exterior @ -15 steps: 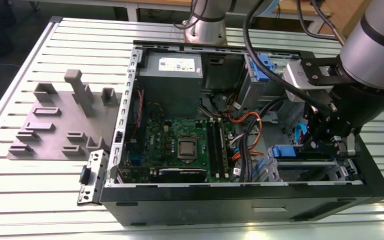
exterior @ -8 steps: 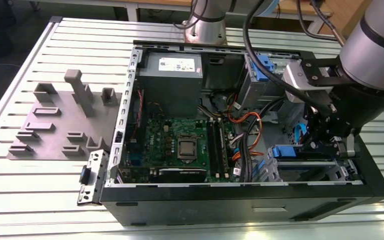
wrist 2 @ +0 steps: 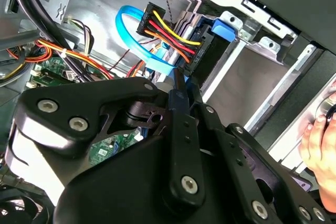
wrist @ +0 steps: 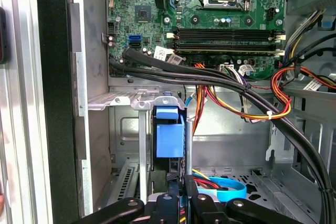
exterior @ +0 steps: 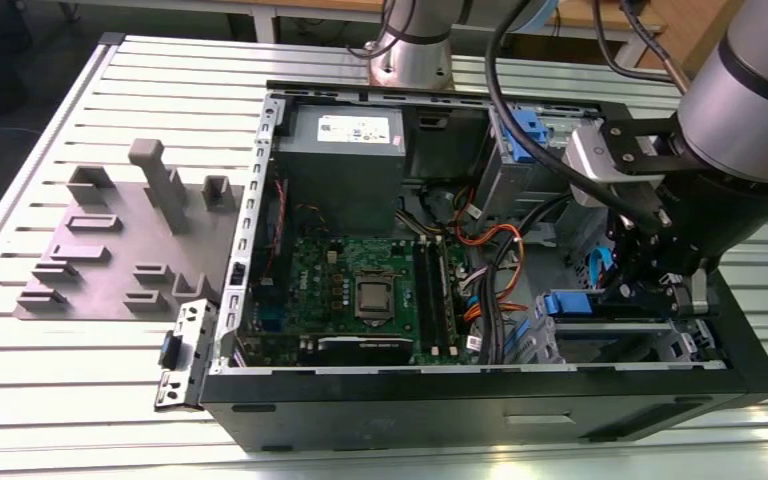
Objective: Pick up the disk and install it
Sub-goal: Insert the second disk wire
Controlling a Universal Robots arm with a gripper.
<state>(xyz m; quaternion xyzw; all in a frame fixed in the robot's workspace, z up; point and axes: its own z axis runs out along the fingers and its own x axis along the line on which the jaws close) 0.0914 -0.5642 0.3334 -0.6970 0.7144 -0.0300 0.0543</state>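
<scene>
Pressed-together gripper (wrist 2: 181, 85) nudging the disk (wrist: 169, 137) into its bay (wrist: 136, 100), needing straight, gentle pushing clear of cables (wrist 2: 168, 32).

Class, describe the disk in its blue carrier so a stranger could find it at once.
Start at the open computer case on the slatted table. In the exterior view, go to the metal drive cage in its lower right corner, below the gripper. The disk sits there, its bright blue frame marking it out from the grey metal.
</scene>
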